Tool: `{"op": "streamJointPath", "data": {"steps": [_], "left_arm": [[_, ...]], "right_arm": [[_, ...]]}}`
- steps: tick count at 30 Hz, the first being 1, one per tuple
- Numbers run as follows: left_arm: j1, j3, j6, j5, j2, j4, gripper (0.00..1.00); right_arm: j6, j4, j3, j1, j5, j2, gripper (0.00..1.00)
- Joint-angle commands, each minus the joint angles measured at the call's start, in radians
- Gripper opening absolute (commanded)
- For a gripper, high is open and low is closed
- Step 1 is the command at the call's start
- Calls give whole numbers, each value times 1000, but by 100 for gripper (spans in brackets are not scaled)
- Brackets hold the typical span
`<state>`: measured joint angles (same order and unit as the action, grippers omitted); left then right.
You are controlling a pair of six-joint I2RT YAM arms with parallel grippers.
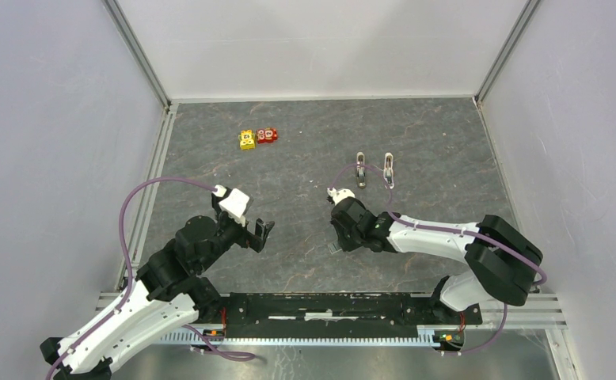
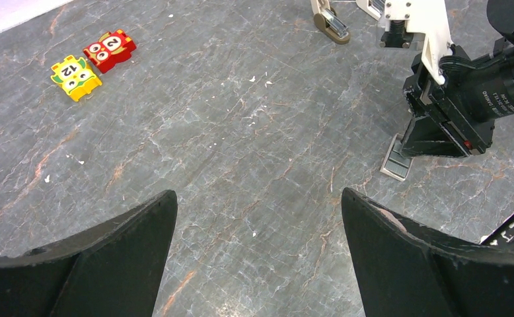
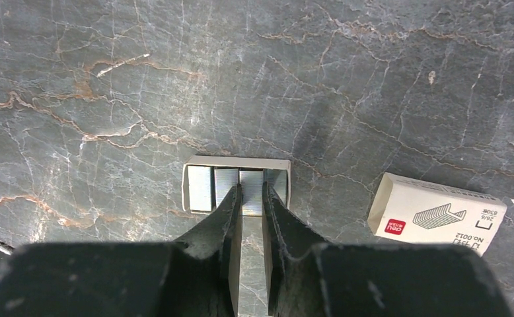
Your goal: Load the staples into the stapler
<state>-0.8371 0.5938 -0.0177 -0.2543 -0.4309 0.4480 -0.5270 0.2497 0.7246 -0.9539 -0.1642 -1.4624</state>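
The stapler [image 1: 361, 170] lies just right of the centre of the table [image 1: 289, 206]. From overhead it shows as two slim cream and grey pieces side by side, and I cannot tell whether they are joined. Only the overhead view takes in both pieces whole; the left wrist view catches just their ends at its top edge.

The right wrist view shows print. A white cardboard sleeve [image 3: 439, 214] lies flat, its label upside down, reading "No.0012" and "26/6" beside a red logo square and a drawing of a staple strip. Just left of it sits an open white tray [image 3: 238, 160] holding shiny grey staples [image 3: 201, 188] in rows. The right gripper [image 3: 251, 191] reaches into it, its black fingers drawn close on either side of one strip.

The left gripper [image 2: 257, 198] hangs above the grey, rust-veined marbled surface, spread wide and holding nothing. Its camera reads "12" on the yellow block [image 2: 76, 77] and "2" on the red block [image 2: 110, 50], which touch at the far left.
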Motion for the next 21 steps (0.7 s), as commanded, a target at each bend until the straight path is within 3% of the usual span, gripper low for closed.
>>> {"op": "streamJointPath", "data": {"steps": [1, 21], "left_arm": [[3, 27, 16, -10, 8, -18, 100], [3, 27, 44, -14, 4, -17, 100]], "right_arm": [[3, 11, 35, -3, -40, 32, 19], [20, 40, 101, 0, -45, 54, 19]]}}
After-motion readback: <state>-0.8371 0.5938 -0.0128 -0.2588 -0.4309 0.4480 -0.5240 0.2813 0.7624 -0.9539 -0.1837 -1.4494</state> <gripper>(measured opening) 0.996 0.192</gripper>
